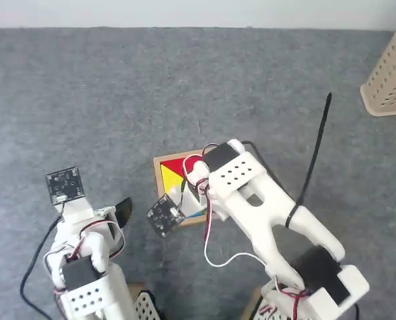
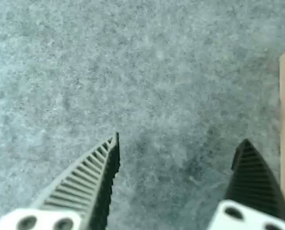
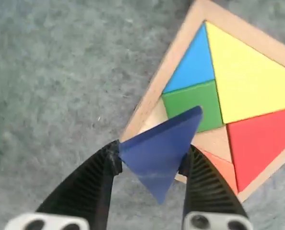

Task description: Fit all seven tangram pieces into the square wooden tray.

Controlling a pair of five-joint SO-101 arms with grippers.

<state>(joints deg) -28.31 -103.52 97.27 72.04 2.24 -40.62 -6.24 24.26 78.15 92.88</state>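
Tray [image 3: 152, 93] lies on grey carpet [image 1: 185, 87] w/ yellow triangle [image 3: 250, 76], red pc [image 3: 262, 143], green square [image 3: 200, 103] seated. Your R gripper [image 3: 151, 151] clamps dark-blue triangle [image 3: 159, 153] above the bare-wood gap next to green square. Your L gripper [image 2: 181, 139] hangs open over carpet, tray edge just beside it.

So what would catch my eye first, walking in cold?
Probably the dark blue triangle pinched in the right pincer, hanging over the edge of the wooden tray. Next, the bright yellow piece and red piece lying in that tray. The left pincer sits open above grey carpet.
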